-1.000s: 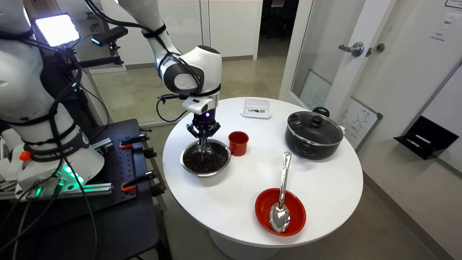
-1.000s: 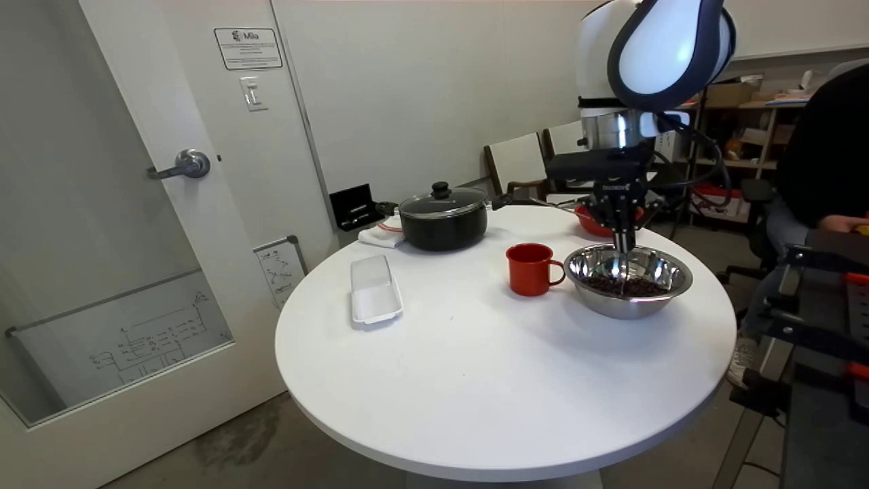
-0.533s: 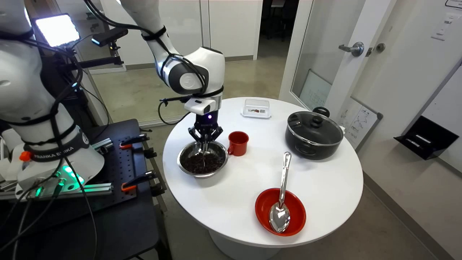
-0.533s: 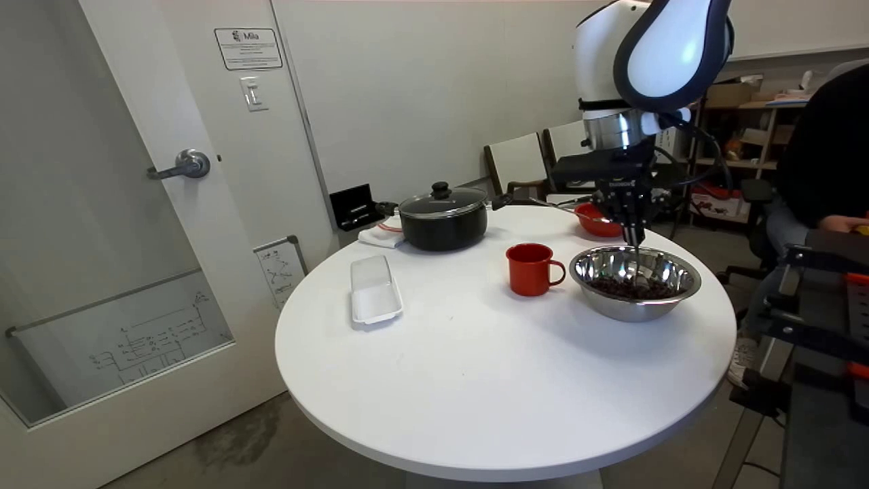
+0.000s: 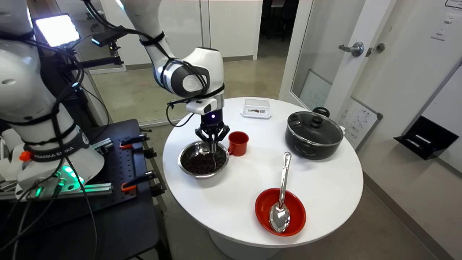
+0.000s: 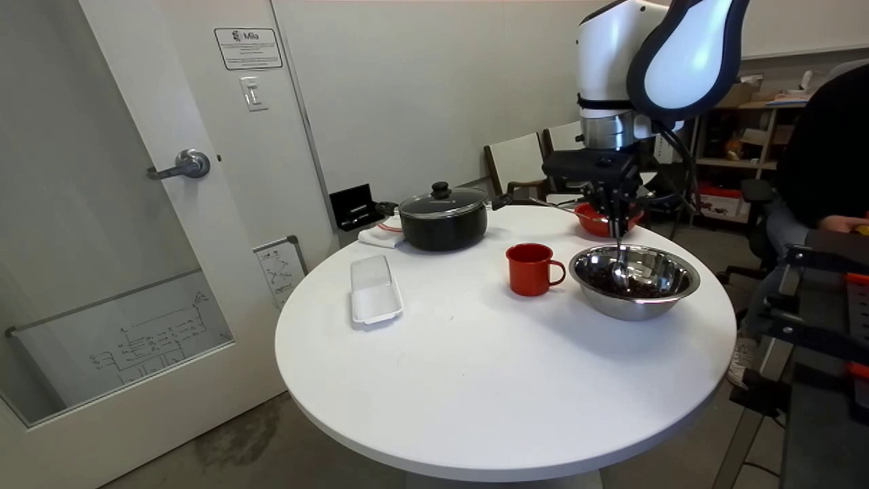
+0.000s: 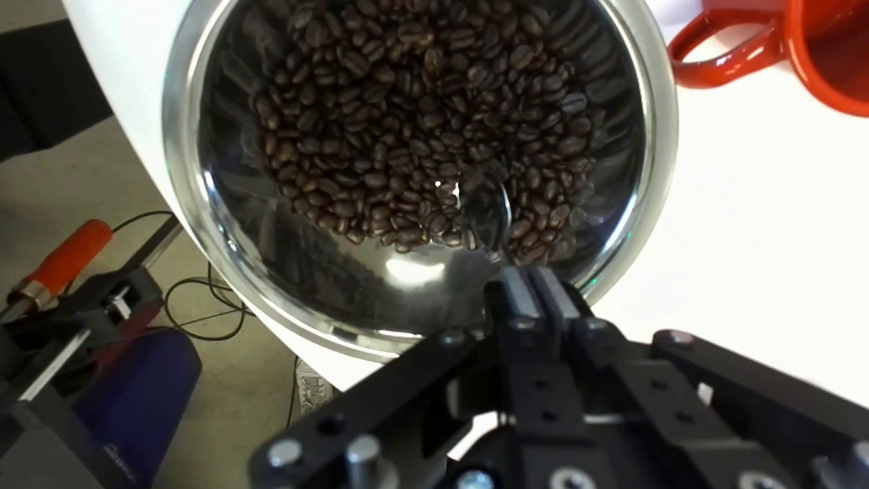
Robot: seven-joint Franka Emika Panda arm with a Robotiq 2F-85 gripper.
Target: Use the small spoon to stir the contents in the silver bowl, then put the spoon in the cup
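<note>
the round white table (image 5: 249, 173) is the work surface. the robot arm (image 5: 207, 63) reaches over its edge with the wrist vertical, which i take as the setting for stirring from above. the silver bowl (image 6: 628, 310) stands near that edge, presumably for reach; i see nothing clamping it, so a hard push could shift it. the gripper (image 7: 529, 276) hangs over the bowl, fingers downward and above the contents. the red cup (image 6: 528, 272) stands upright just beside the bowl, its handle toward it; this position should shorten the final transfer. the small spoon (image 7: 486, 207) is located with its head inside the bowl, on the cup's side. the fingers are closed on its slim handle, leaving the head free to work, in my judgement. orientation: head down, long axis near vertical, in line with the fingers. its lower end is among the coffee beans (image 7: 407, 122); stirring appears to be the current step.
</note>
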